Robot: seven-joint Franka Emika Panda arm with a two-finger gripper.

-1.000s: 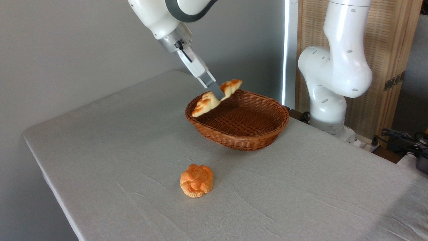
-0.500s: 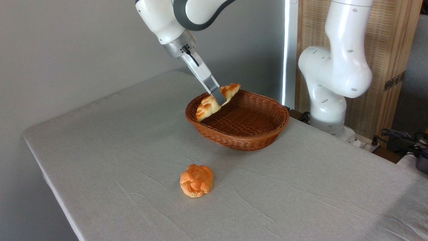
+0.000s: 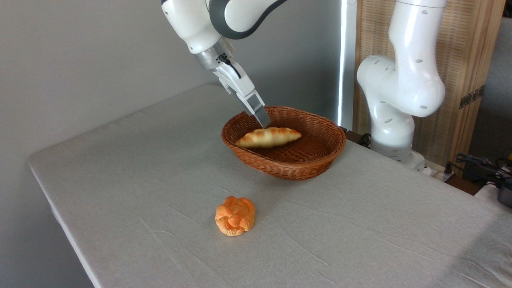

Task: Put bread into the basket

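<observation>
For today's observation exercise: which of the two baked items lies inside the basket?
The long braided loaf lies inside the wicker basket, just below the gripper. The small flower-shaped bun sits outside, on the table nearer the camera.

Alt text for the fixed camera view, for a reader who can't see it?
A braided bread lies inside a wicker basket on a grey table, the robot's tool just above it. A small orange bun sits on the table nearer the camera.

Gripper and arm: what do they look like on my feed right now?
Glossy white rounded arm shells with small round holes and a dark grey band at one joint. A silver wrist collar and short black cable lead to a white gripper body with flat grey fingers.
</observation>
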